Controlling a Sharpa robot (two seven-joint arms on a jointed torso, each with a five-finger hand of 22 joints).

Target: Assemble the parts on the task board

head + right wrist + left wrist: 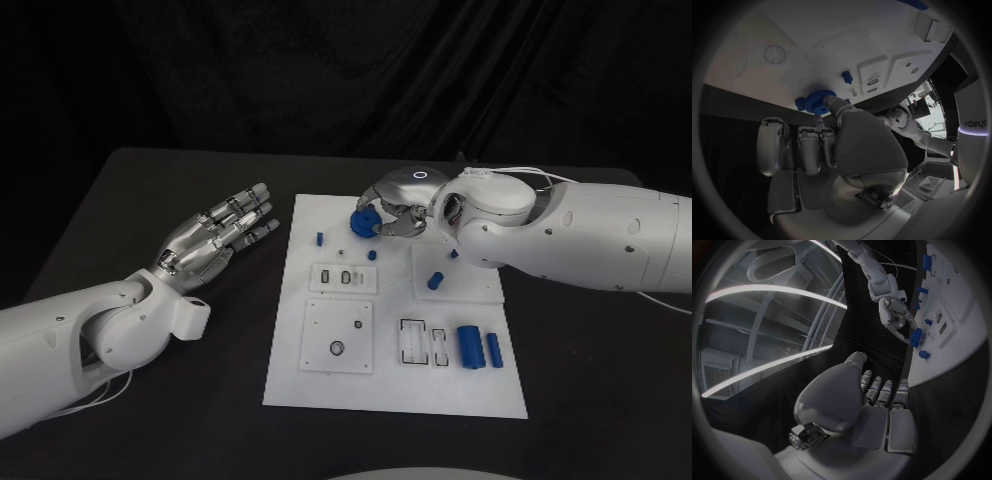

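On the left of the black desk (159,180), the robot's left hand (216,238) hovers beside the white task board (397,400), its fingers (257,212) stretched out, apart and holding nothing. The left wrist view shows the same hand (870,405) flat and released, its fingertips directed toward the board's (967,325) edge.

The task board lies in the middle of the desk. Near its far left corner a small blue peg (319,238) stands upright, with another blue peg (372,255) a little to its right. Below them sit two raised white plates with slots and holes; the upper one (343,278) carries dark oval openings, the lower one (339,335) a round hole.

Over the far middle of the board, the right hand (392,212) grips a blue toothed gear (364,224) between the thumb and fingers, just above the board surface; whether the gear touches the board cannot be told. The right wrist view shows the gear (817,100) pinched at the fingertips (831,104), close to the board's (817,50) edge, with a blue peg (846,76) standing beyond it.

Farther right, a short blue cylinder lies on a raised plate, a smaller blue piece (453,255) just behind it. Toward the board's near right, a large blue cylinder (470,345) lies on its side, with a thinner blue rod (493,350) just beside it.
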